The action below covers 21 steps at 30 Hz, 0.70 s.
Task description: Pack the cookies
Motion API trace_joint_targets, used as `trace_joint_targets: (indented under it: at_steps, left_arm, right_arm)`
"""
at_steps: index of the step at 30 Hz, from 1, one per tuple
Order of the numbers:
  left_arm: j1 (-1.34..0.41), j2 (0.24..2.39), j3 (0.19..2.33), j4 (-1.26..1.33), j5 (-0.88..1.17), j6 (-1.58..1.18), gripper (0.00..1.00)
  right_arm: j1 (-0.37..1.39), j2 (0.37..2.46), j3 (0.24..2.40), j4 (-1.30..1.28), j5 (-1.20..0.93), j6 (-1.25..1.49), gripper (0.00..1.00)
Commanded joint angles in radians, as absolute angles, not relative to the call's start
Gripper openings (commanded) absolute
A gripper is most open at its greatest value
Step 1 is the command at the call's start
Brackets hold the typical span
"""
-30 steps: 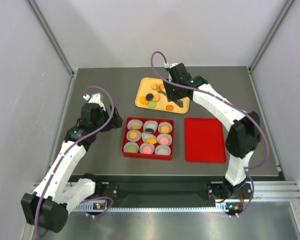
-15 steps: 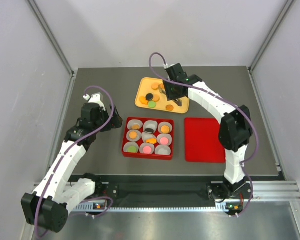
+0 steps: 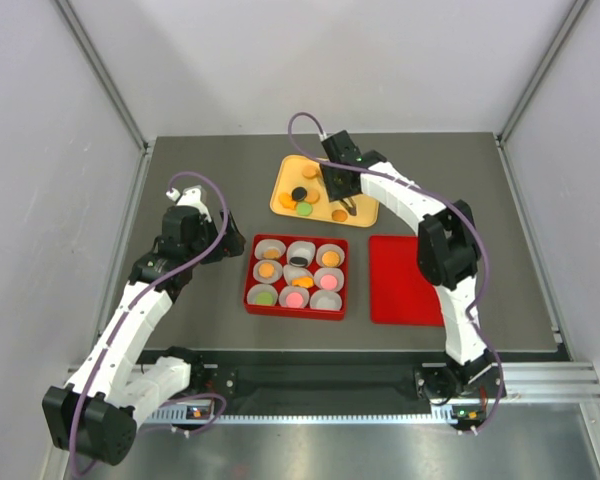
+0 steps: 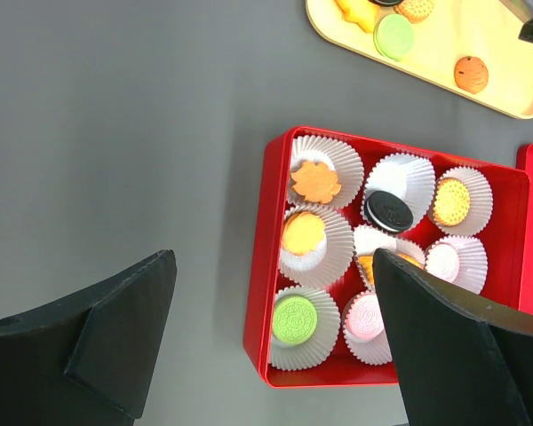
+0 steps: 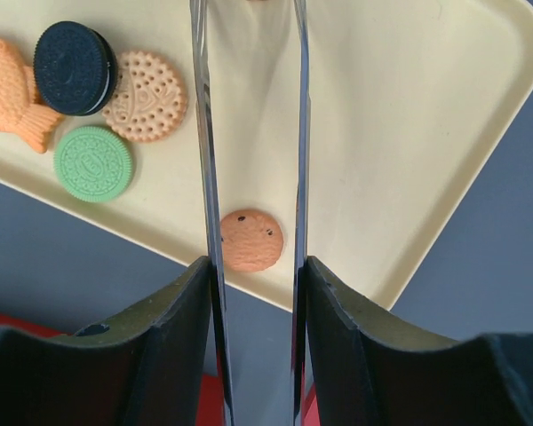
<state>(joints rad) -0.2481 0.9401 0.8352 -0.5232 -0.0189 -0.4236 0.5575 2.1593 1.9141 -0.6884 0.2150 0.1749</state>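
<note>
Bright, even light, soft shadows, reflections on the tongs (image 5: 202, 133).

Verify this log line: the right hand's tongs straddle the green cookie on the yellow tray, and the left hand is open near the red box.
One thing is wrong: the cookie's colour. The right wrist view shows the tongs in the right hand straddling the orange speckled cookie on the yellow tray; the green cookie lies apart. The left hand is open near the red box.
</note>
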Motion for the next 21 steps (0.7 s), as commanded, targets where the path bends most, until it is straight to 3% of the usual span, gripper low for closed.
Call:
trace_joint_targets:
  at_steps: [1, 12, 21]
  left_arm:
    - [-0.239, 0.933, 0.83, -0.468, -0.017, -0.419, 0.97]
    - [-0.239, 0.937, 0.831, -0.466, -0.018, -0.417, 0.97]
    - [-0.238, 0.94, 0.831, -0.468, -0.017, -0.417, 0.97]
  right_arm:
    - [0.542, 2.171, 1.982, -0.649, 0.236, 0.169, 0.44]
    - [0.523, 2.201, 2.0, -0.637, 0.213, 0.175, 0.44]
    - [0.508, 2.195, 1.991, -0.637, 0.163, 0.19, 0.37]
